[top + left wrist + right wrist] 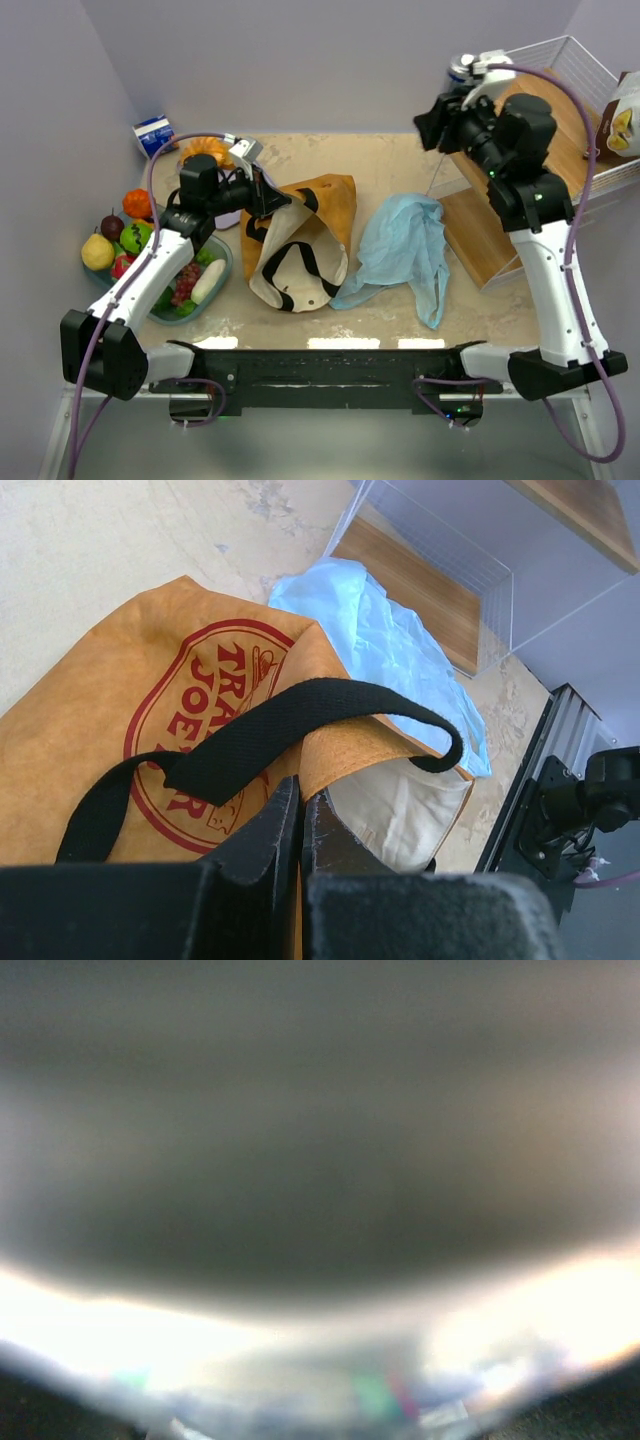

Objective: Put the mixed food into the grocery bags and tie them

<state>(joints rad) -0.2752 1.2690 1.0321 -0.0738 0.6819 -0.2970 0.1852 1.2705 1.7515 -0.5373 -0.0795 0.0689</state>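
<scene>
One left arm (150,272) bent forward, gripper (268,200) pinching tote (328,205).

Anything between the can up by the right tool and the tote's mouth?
Only the blue plastic bag, lying crumpled and low between the can and the tote. A lifted carry should clear it.

Wire basket (575,42), wooden board (485,245)
</scene>
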